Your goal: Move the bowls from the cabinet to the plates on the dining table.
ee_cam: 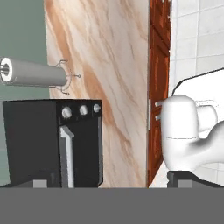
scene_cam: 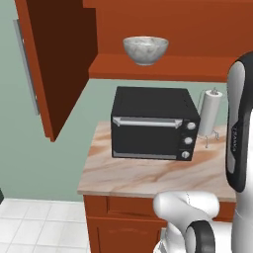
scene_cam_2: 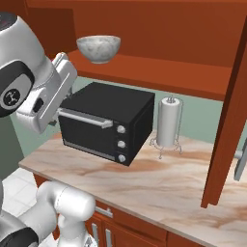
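A white-grey marbled bowl [scene_cam: 145,49] [scene_cam_2: 99,48] stands upright on the lower shelf of the open reddish-brown cabinet [scene_cam: 158,67] [scene_cam_2: 149,70], near the shelf's front edge. The cabinet's doors [scene_cam: 59,69] [scene_cam_2: 230,120] are swung wide. My gripper [ee_cam: 109,183] is open with nothing between its fingertips [ee_cam: 40,183]. It looks down, rolled sideways, over the black oven and the counter, well below the bowl. My wrist [scene_cam_2: 46,99] hangs in front of the oven. The plates and the dining table are out of view.
A black oven [scene_cam: 153,123] [scene_cam_2: 103,123] [ee_cam: 52,140] sits on the short marble counter [scene_cam: 148,175] [scene_cam_2: 164,181] [ee_cam: 113,65] under the shelf. A paper towel roll [scene_cam: 210,113] [scene_cam_2: 169,120] [ee_cam: 35,72] stands to its right. White floor tiles [scene_cam: 29,222] lie to the left.
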Motion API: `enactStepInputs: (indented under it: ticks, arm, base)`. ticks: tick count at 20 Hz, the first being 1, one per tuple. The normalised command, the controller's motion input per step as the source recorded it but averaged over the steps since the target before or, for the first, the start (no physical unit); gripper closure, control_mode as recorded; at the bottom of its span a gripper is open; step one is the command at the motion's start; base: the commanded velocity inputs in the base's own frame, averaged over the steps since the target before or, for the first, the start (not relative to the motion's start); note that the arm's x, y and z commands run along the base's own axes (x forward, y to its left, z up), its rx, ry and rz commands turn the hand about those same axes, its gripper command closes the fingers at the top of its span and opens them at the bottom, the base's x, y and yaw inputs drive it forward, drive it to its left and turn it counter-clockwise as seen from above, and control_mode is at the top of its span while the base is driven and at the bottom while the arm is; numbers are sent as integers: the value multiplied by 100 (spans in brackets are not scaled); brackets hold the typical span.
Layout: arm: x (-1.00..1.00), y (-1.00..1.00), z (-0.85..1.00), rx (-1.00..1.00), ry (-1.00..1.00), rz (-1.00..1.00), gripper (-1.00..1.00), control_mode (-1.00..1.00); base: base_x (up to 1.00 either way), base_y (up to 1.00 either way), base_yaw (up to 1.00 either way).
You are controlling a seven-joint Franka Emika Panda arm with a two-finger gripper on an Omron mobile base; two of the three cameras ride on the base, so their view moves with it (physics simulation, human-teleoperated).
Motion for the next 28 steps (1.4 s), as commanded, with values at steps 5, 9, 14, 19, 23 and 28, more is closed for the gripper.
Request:
enactStepInputs:
  ticks: [5, 9, 14, 19, 23, 28]
  arm:
    - [-8, 19, 40, -8, 0, 18, -100, -100]
    - [-2, 9, 25, -5, -3, 20, -100, -100]
    - [3, 16, 10, -2, -4, 18, -100, -100]
    - [9, 32, 0, -2, -15, 6, -100, -100]
    - [5, 25, -3, -1, -17, 0, -100, -100]
    - [22, 14, -19, 1, -7, 0, -100, -100]
  base:
    - [0, 0, 0]
    - [0, 0, 0]
    - [0, 0, 0]
    - [0, 0, 0]
    - [0, 0, 0]
    - [0, 0, 0]
